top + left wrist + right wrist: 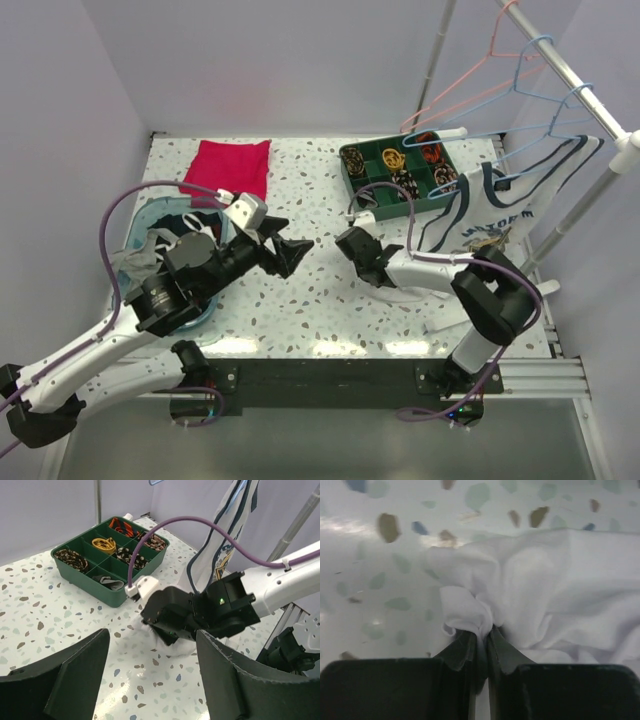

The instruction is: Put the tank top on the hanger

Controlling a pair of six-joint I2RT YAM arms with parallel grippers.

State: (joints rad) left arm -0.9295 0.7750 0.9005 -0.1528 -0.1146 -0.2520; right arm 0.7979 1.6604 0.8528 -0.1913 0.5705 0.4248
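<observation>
The left gripper [290, 256] hovers wide open over the speckled table [300, 170], holding nothing. Beside it, the right gripper [481, 640] pinches a white fold of the tank top [510, 200] lying on the table. Farther back, the shirt's upper part hangs at the light-blue hanger [556, 122] on the rail [570, 75], beside a green tray [345, 165].

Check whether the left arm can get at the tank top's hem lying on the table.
Probably yes: the left pincer is open with bare table ahead, though the right pincer is shut on the tank top hem, crowding that spot.
</observation>
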